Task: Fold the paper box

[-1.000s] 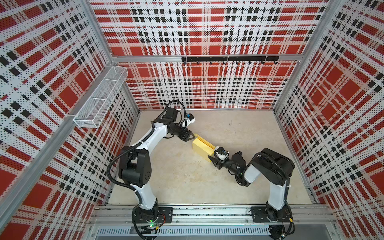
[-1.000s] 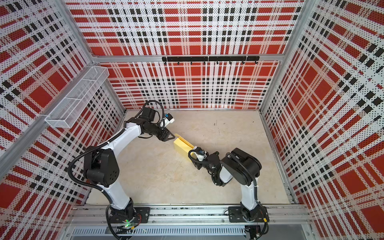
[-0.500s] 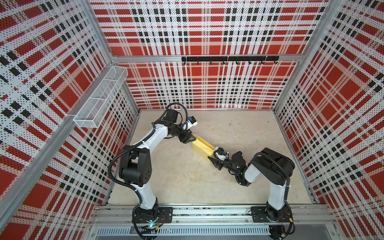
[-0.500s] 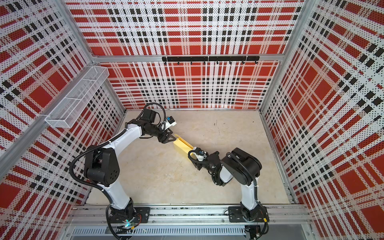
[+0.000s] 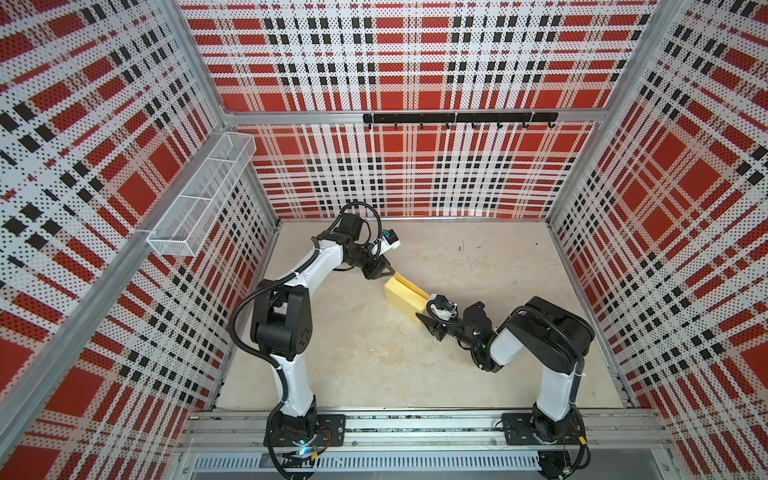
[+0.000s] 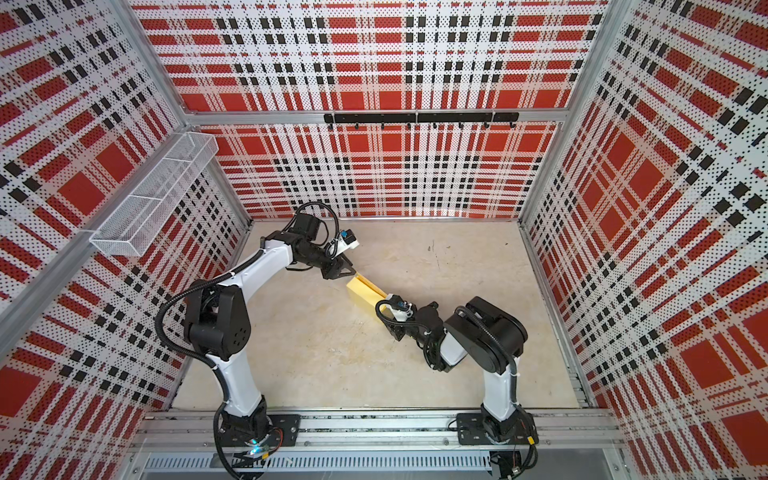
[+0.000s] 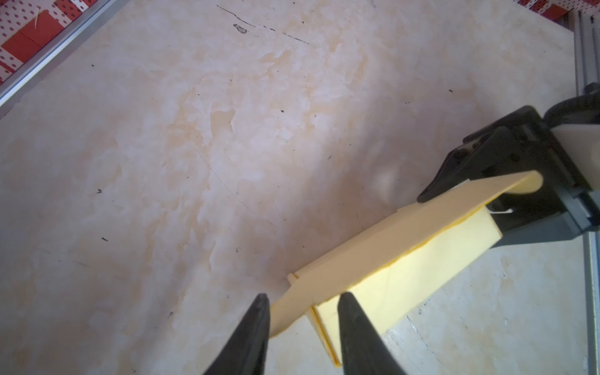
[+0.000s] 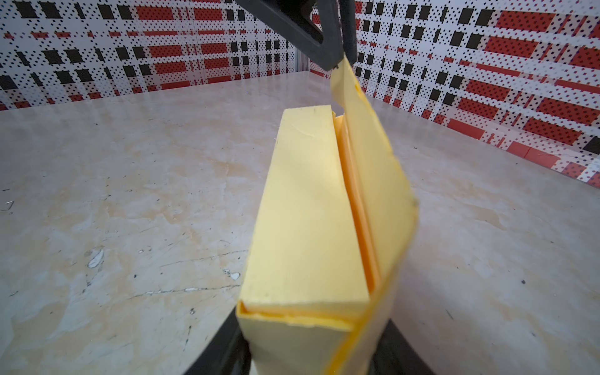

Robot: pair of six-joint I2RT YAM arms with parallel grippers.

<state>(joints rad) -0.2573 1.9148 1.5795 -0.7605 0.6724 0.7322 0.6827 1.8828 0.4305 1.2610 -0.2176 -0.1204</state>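
Note:
The paper box (image 5: pixel 405 295) is a pale yellow, partly folded shallow box lying at an angle on the table's middle, seen in both top views. My right gripper (image 5: pixel 427 313) is shut across the box's near end; in the right wrist view the box (image 8: pixel 308 211) fills the space between its fingers (image 8: pixel 224 347). A long side flap (image 8: pixel 370 156) stands up off the box. My left gripper (image 7: pixel 303 298) is at the far end, its fingers apart on either side of the flap's corner (image 7: pixel 292 311). The left fingertips (image 8: pixel 334 55) show at the flap's tip.
A white wire basket (image 5: pixel 199 195) hangs on the left wall and a black hook rail (image 5: pixel 457 118) on the back wall. Plaid perforated walls close in three sides. The aluminium rail (image 5: pixel 415 424) carrying both arm bases runs along the front.
My left gripper has shifted a little toward the box's far end and its fingers have narrowed around the flap. The right gripper and the box have hardly moved.

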